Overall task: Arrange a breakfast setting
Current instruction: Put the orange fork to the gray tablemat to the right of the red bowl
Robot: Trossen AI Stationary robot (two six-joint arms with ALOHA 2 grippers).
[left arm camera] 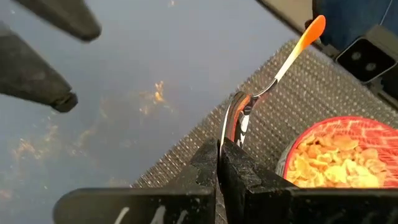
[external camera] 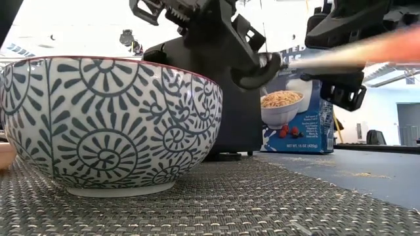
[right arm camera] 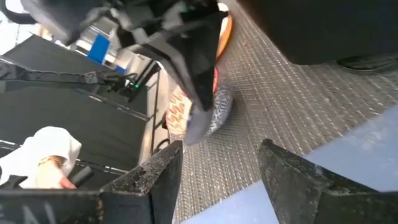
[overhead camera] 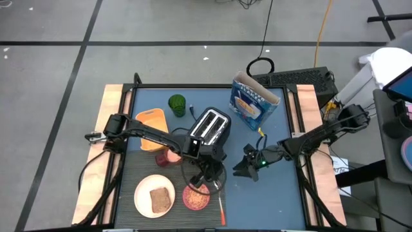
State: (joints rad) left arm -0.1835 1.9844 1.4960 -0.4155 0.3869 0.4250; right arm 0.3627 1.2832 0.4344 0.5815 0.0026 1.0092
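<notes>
A cream plate [overhead camera: 154,195] with a brown toast slice [overhead camera: 161,200] lies on a grey woven mat at the near edge. Right of it stands the bowl of cereal [overhead camera: 195,197], red-rimmed and blue-patterned outside [external camera: 111,124]. My left gripper [overhead camera: 209,179] is just beyond the bowl, shut on the red-handled metal spoon [overhead camera: 221,205]. The spoon reaches toward the near edge, to the right of the bowl. My right gripper [overhead camera: 245,169] is open and empty, to the right of the left gripper over the blue table. My left gripper pinches the spoon's metal bowl end [left arm camera: 235,118] between its two fingers, the metal standing edge-on in the gap. The fingers slant down from the far side and lie along the spoon. The spoon is lifted clear, its red handle [external camera: 367,49] pointing away from the fingers.
A silver-black toaster [overhead camera: 210,127] stands just behind the left gripper. An orange square container [overhead camera: 153,122], a green cup [overhead camera: 177,104] and a blue cereal box [overhead camera: 252,100] are farther back. Cereal crumbs [left arm camera: 155,96] lie on the bare blue table.
</notes>
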